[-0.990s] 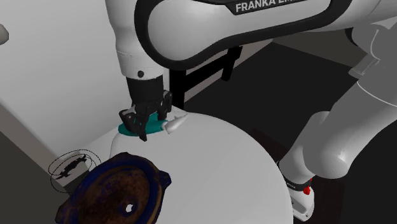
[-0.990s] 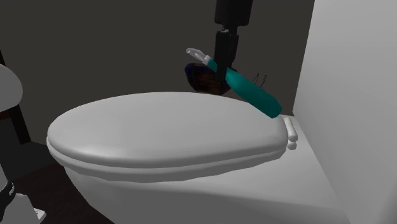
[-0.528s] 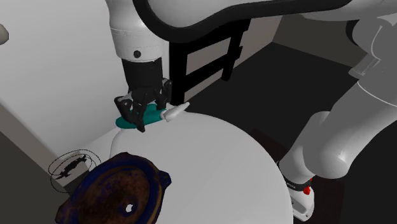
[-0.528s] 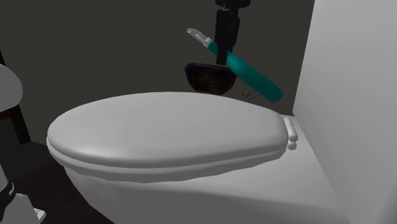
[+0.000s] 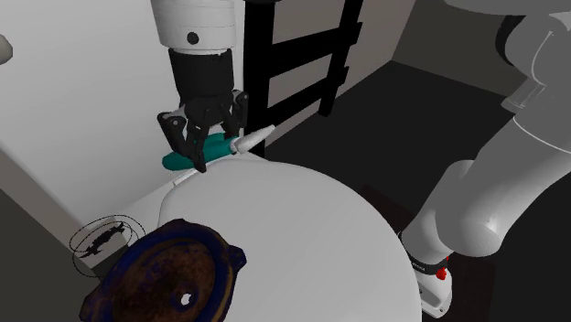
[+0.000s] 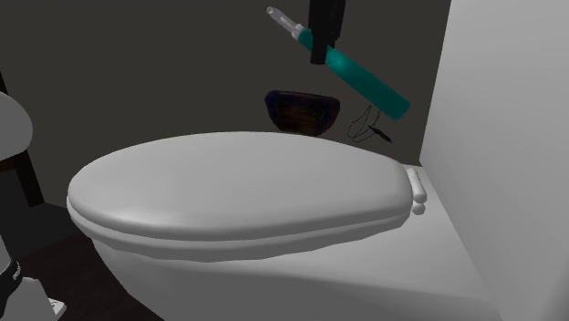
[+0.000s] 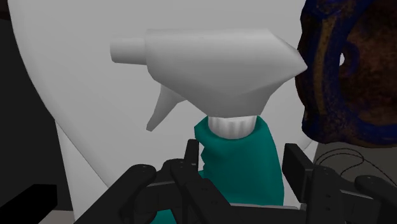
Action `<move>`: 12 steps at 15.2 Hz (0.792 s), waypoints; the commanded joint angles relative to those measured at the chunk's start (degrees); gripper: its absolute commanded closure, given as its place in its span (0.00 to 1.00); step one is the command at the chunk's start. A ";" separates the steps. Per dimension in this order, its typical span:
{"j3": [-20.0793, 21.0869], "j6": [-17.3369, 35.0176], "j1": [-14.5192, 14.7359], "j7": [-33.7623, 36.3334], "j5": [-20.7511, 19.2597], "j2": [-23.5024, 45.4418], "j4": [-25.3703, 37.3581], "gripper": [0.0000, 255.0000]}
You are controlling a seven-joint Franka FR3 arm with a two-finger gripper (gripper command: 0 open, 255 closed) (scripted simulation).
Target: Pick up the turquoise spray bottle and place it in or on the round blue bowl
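In the shoulder view, the black gripper (image 5: 199, 157) points downward, and its fingers are closed around the spray bottle (image 5: 220, 146). The bottle has a teal body and a white head. It lies almost flat in the air, above the back edge of the white toilet lid (image 5: 302, 238), without touching it. The round bowl (image 5: 169, 274), dark blue with a brown inside, sits nearer to the camera, and a small wire object (image 5: 101, 240) is beside it.

In the second exterior view, the gripper (image 6: 318, 56) clasps the bottle (image 6: 365, 84) near its neck. The bottle is tilted, with the head higher, and hangs above the bowl (image 6: 301, 109), well apart from it. The lid (image 6: 246, 187) is in front.

In the wrist view, the fingers (image 7: 296, 167) press on both sides of the teal body of the bottle (image 7: 232, 124). The bowl (image 7: 350, 76) is beyond the bottle, to one side of it.
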 commanded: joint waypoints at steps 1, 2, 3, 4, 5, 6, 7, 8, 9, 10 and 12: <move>0.07 -1.64 0.05 0.39 -0.19 0.36 1.97 1.00; 0.09 -2.43 0.06 0.53 -0.27 0.54 2.92 1.00; 0.12 -3.22 0.08 0.69 -0.37 0.73 3.90 1.00; 0.15 -4.02 0.10 0.85 -0.47 0.94 4.89 1.00; 0.18 -4.82 0.12 1.02 -0.59 1.17 5.90 1.00; 0.22 -5.63 0.15 1.20 -0.71 1.42 6.94 1.00; 0.26 -6.44 0.19 1.39 -0.83 1.69 7.99 1.00; 0.31 -7.26 0.23 1.58 -0.97 1.98 9.08 1.00; 0.35 -7.96 0.27 1.75 -1.09 2.23 10.00 1.00; 1.04 -7.79 0.94 3.11 -0.99 2.19 9.97 1.00; 2.46 -7.47 2.33 5.91 -0.91 2.33 10.11 1.00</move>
